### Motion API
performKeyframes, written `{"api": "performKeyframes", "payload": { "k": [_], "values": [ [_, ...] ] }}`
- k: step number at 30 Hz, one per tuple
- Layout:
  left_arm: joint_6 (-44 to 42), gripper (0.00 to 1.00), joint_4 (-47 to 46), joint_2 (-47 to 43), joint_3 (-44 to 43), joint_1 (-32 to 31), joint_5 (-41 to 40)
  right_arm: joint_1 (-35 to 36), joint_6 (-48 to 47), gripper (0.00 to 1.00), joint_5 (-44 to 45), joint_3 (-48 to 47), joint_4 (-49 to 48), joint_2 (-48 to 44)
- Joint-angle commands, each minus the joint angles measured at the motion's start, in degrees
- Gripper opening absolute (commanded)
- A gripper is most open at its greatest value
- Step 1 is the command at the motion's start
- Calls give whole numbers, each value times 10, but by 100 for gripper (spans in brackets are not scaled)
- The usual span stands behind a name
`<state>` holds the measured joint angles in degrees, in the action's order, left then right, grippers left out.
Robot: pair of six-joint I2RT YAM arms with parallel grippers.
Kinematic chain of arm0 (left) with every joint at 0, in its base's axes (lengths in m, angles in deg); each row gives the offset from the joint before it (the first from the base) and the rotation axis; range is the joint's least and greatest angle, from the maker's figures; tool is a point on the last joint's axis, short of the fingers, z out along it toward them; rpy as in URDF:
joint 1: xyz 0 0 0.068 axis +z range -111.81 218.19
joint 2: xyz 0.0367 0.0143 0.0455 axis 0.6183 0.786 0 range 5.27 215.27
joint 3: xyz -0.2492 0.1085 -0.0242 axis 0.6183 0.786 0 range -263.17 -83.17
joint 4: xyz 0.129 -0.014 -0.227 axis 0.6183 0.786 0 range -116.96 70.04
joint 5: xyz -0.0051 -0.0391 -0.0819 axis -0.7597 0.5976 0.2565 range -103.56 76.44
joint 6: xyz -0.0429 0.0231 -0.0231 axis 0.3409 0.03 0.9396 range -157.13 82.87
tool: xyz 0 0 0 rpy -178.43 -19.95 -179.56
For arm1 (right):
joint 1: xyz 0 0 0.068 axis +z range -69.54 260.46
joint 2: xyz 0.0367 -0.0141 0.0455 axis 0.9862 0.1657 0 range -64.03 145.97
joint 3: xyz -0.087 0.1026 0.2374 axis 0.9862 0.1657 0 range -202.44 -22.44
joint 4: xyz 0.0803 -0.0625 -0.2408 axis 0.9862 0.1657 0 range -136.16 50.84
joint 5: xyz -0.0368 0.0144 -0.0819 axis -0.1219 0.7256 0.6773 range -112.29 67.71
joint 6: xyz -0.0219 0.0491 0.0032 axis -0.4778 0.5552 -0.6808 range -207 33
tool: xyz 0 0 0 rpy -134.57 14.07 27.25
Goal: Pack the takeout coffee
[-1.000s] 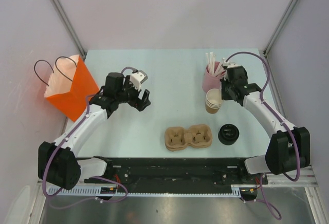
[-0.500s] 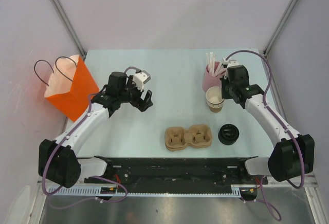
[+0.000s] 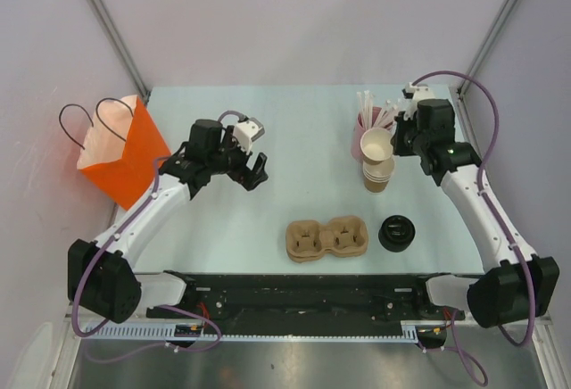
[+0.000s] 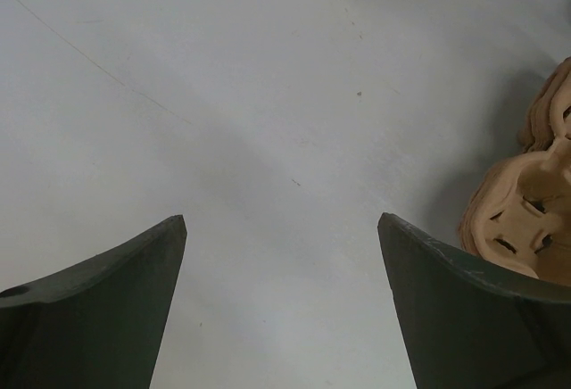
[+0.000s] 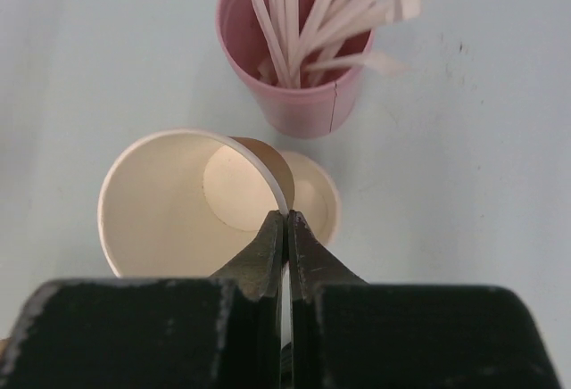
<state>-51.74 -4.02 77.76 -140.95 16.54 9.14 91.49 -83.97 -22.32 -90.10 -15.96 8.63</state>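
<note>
No lidded kraft cup shows in any view. My right gripper (image 5: 285,218) is shut on the rim of a lidless brown cup with a white inside (image 5: 174,206). It holds that cup lifted (image 3: 376,146) just above the stack of lidless cups (image 3: 378,178), whose top cup shows underneath (image 5: 319,194). A loose black lid (image 3: 397,232) lies on the table at the front right. My left gripper (image 3: 254,171) is open and empty over bare table (image 4: 281,219), left of the centre.
A pink straw holder (image 3: 362,137) with white straws stands right behind the cups, also in the right wrist view (image 5: 294,95). A brown pulp cup carrier (image 3: 326,238) lies at the front centre, its edge in the left wrist view (image 4: 528,219). An orange paper bag (image 3: 120,150) stands at the left.
My right gripper has pulled the top cup up off the stack. My left gripper has shifted slightly right.
</note>
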Motion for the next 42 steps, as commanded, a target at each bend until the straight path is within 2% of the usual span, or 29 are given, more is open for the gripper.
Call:
{"api": "performKeyframes", "payload": {
  "k": [1, 5, 8, 13, 17, 22, 29, 31, 32, 37, 38, 41, 42],
  "values": [
    [-31, 94, 4, 4, -33, -4, 20, 8, 8, 0, -6, -47, -23, -47],
    [-24, 96, 8, 8, -45, -3, 3, 37, 15, 0, -26, -58, -48, -52],
    [-12, 96, 7, 11, -56, 5, -30, 86, 37, 0, -63, -63, -79, -25],
    [17, 97, 8, 12, -62, 54, -31, 164, 51, 0, -90, -96, -74, 105],
    [22, 96, 8, 15, -52, 79, -27, 188, 73, 0, -102, -114, -86, 185],
    [20, 93, 7, 25, -41, 84, -20, 211, 73, 0, -70, -161, -64, 280],
    [20, 93, 8, 37, -42, 84, -9, 218, 71, 0, -73, -182, -37, 334],
    [20, 93, 7, 41, -41, 84, -5, 221, 67, 7, -69, -183, -37, 336],
    [19, 93, 8, 42, -42, 84, -3, 223, 66, 17, -67, -183, -34, 336],
    [15, 93, 7, 43, -37, 84, 3, 230, 52, 45, -53, -183, -26, 328],
    [14, 93, 8, 43, -37, 84, 4, 230, 51, 54, -52, -185, -19, 325],
    [15, 92, 7, 42, -36, 84, 7, 230, 33, 65, -52, -201, 13, 296],
    [15, 92, 8, 42, -35, 84, 9, 230, 28, 65, -46, -207, 21, 268]
  ]
}}
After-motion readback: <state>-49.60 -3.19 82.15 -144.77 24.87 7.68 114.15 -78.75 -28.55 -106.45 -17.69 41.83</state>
